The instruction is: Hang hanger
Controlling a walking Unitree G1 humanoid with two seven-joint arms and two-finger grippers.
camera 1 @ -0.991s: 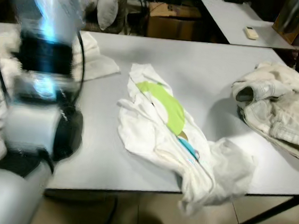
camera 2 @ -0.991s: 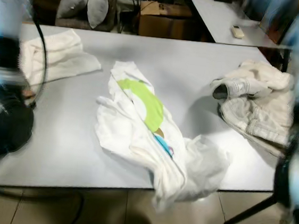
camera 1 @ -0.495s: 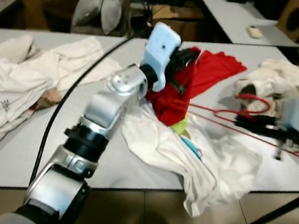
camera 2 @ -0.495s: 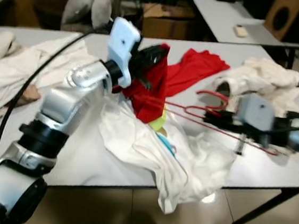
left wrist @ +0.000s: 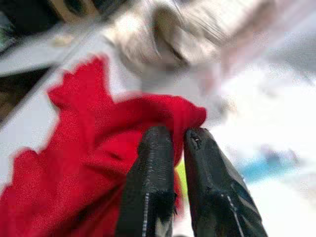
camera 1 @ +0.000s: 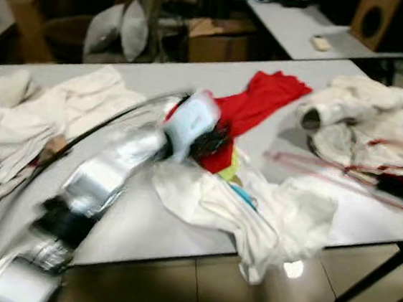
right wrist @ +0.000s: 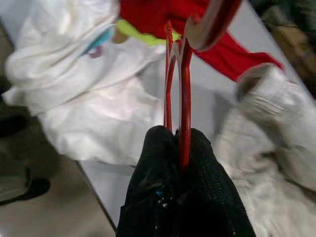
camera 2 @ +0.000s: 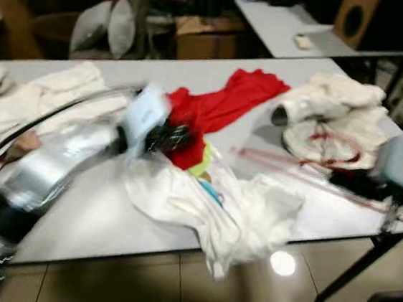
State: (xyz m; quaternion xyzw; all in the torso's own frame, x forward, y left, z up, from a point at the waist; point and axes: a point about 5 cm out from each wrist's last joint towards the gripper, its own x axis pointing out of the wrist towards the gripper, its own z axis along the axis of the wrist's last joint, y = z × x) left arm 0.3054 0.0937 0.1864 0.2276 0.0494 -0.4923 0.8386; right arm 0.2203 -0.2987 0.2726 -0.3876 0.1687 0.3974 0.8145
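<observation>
While motion blur smears both head views, the left gripper [left wrist: 172,143] is clear enough at the wrist: its two black fingers [left wrist: 150,182] are pinched narrow on a fold of the red garment [camera 1: 253,109], which lies spread across the grey worktop [camera 1: 143,224] toward its far edge. That silver left arm [camera 1: 105,177] stretches over the worktop from the near left, a black cable [camera 1: 95,129] arcing beside it.

Over on the right, the right gripper [right wrist: 177,143] is clamped tight around the red hanger [right wrist: 177,84], the thin red wire running straight out from between the fingers above the worktop. From the head, the hanger [camera 2: 307,173] shows as a faint red streak, low over the worktop's right side, leading to the blurred right gripper [camera 2: 393,178] at the right edge.

Between the two grippers sits a crumpled white shirt [camera 1: 245,213] with a lime-green patch [camera 1: 230,170] and a bit of turquoise, one end drooping off the near edge of the worktop. A heap of cream clothing [camera 1: 363,117] lies at the right end, another pale pile [camera 1: 25,118] at the left. Beyond stand two grey cushions [camera 1: 117,27], a cardboard box [camera 1: 217,37] and a second table [camera 1: 301,28] carrying a small remote [camera 1: 319,42].
</observation>
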